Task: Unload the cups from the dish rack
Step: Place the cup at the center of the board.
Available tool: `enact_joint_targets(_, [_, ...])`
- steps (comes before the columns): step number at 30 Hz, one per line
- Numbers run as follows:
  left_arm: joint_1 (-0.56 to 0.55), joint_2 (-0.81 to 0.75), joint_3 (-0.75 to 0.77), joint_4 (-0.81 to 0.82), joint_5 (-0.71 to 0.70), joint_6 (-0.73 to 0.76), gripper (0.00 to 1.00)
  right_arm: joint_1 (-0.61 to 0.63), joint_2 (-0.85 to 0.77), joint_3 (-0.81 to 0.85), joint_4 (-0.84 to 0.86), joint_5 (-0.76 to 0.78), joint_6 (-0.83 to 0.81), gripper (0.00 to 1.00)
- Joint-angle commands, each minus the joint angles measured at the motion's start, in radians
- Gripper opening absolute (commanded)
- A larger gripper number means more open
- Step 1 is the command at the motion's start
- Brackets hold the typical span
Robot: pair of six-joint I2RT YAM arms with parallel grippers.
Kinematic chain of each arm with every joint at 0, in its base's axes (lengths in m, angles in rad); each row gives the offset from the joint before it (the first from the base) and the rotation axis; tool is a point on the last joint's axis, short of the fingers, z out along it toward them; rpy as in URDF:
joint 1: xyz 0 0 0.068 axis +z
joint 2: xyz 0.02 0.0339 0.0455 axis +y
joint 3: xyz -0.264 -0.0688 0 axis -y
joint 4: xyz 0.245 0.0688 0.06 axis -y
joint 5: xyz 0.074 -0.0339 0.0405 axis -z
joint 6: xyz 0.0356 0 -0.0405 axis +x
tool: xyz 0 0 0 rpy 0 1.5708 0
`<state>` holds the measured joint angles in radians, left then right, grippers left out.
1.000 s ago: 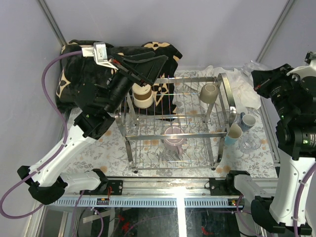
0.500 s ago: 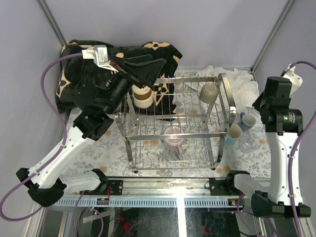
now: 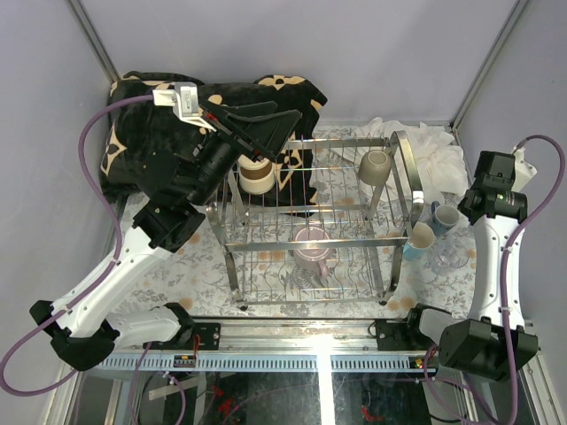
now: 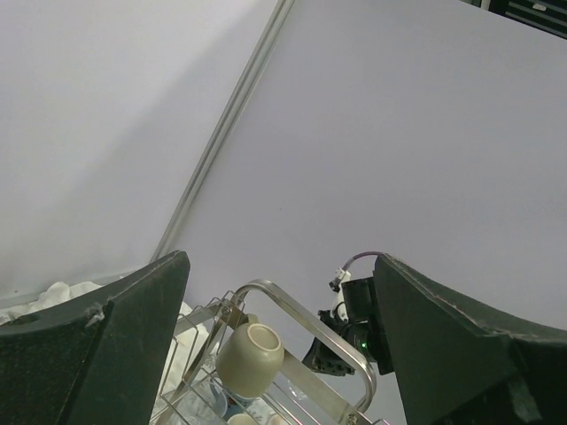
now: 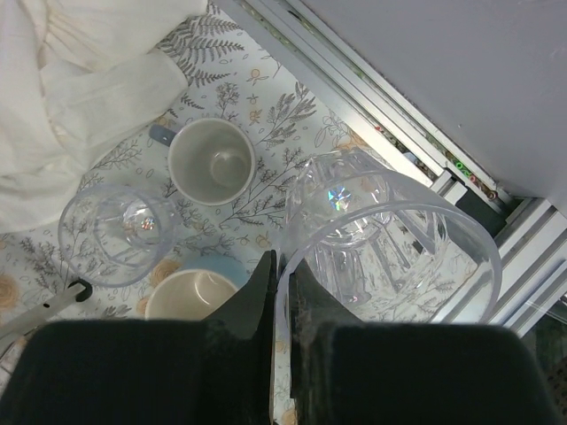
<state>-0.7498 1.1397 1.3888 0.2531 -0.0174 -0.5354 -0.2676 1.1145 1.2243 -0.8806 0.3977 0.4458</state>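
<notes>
Right arm had folded down and in since the earlier frames, its wrist over the cups right of the rack (image 3: pixel 403 173). From above, the right pincer and its load were hidden under that wrist. Wrist view: right pincer (image 5: pixel 283 279) was shut on the wall of a clear glass (image 5: pixel 390 230), one finger inside the rim, one outside. The near rim was cut off by the pincer body. Could not tell whether it touched the counter (image 5: pixel 292 115). Second glass (image 5: pixel 113 232), mug (image 5: pixel 211 161) and blue cup (image 5: pixel 197 297) stood beside it, near the cloth (image 5: pixel 80 80). Left pincer (image 4: pixel 282 266) gaped wide, holding nothing, over the rack's far-left corner. Beige cup (image 4: pixel 250 359) hung ahead, well apart.
</notes>
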Motion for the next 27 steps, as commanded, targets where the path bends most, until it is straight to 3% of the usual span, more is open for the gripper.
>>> enact_joint_targets(1, [0.009,-0.013,-0.008,0.031,0.023,-0.010,0.85,-0.020,0.009,0.001,0.091,0.036,0.010,0.00])
enact_joint_targets(27, [0.009,0.026,0.026,0.001,0.030,-0.020,0.85,-0.133,0.206,-0.107,0.250,-0.056,0.063,0.00])
